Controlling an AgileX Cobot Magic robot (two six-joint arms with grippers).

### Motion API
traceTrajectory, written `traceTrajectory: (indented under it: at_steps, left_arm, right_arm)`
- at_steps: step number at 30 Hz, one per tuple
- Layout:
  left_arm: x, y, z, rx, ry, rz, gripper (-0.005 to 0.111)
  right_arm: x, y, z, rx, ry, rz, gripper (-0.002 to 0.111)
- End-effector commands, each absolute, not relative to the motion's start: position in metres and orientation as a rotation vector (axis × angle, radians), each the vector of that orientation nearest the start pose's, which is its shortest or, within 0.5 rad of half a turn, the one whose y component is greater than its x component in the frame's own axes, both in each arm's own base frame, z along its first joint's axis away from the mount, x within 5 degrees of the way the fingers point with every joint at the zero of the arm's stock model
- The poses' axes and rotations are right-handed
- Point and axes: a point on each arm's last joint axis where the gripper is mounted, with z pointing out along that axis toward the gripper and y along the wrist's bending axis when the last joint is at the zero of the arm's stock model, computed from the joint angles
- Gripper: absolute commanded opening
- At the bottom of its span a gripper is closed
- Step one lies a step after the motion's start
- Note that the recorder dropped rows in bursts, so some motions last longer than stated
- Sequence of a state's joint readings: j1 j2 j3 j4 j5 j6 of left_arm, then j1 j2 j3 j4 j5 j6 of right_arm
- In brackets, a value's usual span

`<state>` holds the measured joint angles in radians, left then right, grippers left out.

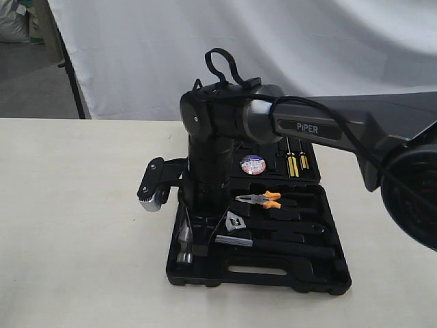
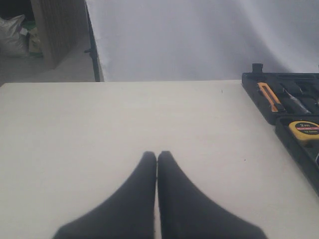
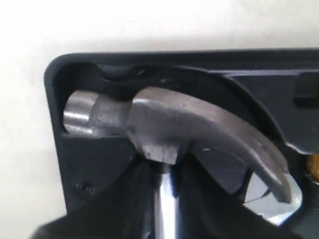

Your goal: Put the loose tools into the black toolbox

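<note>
The black toolbox (image 1: pixel 328 283) lies open on the table. The steel claw hammer (image 3: pixel 174 119) has its head in the recess at the box's corner (image 3: pixel 55 84). My right gripper (image 3: pixel 167 172) is shut on the hammer's shiny neck just below the head. In the exterior view the hammer's head (image 1: pixel 184 249) shows at the box's near left, and its black handle (image 1: pixel 287 247) runs right. The silver wrench (image 1: pixel 235 222) and the small tape roll (image 1: pixel 252 164) also rest inside the box. Over bare table, my left gripper (image 2: pixel 157 155) is shut on nothing.
Orange-handled pliers (image 1: pixel 265 199) and yellow-handled screwdrivers (image 1: pixel 295 164) sit in the box. A yellow tape measure (image 2: pixel 305 129) and an orange tool (image 2: pixel 269 97) show in the box's edge (image 2: pixel 259 94) in the left wrist view. A white backdrop hangs behind the table.
</note>
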<state>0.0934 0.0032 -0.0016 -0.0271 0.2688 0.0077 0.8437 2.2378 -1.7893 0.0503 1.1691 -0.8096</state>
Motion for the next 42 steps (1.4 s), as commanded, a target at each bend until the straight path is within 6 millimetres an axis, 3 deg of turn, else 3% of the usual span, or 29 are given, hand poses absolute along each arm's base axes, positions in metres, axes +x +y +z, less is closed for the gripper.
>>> traceTrajectory:
  at_steps: [1, 9, 21, 24, 28, 31, 34, 42]
  left_arm:
    - [0.055, 0.005, 0.189, -0.1, 1.751, 0.046, 0.001]
    - [0.055, 0.005, 0.189, -0.1, 1.751, 0.046, 0.001]
    - [0.055, 0.005, 0.189, -0.1, 1.751, 0.046, 0.001]
    - [0.055, 0.004, 0.189, -0.103, 1.751, 0.041, 0.001]
    - [0.055, 0.004, 0.189, -0.103, 1.751, 0.041, 0.001]
    - [0.055, 0.004, 0.189, -0.103, 1.751, 0.041, 0.001]
    - [0.055, 0.004, 0.189, -0.103, 1.751, 0.041, 0.001]
    - [0.055, 0.004, 0.189, -0.103, 1.751, 0.041, 0.001]
  right_arm:
    - [0.295, 0.339, 0.166, -2.28, 2.11, 0.127, 0.0]
    - [0.295, 0.338, 0.147, -2.335, 2.155, 0.116, 0.0]
    - [0.295, 0.339, 0.146, -2.33, 2.146, 0.115, 0.0]
    - [0.295, 0.339, 0.146, -2.325, 2.151, 0.115, 0.014]
    - [0.294, 0.339, 0.146, -2.332, 2.159, 0.119, 0.049]
    - [0.294, 0.339, 0.146, -2.335, 2.158, 0.119, 0.066]
    - [0.294, 0.338, 0.152, -2.325, 2.147, 0.119, 0.071]
    - [0.295, 0.338, 0.2, -2.189, 2.044, 0.11, 0.071]
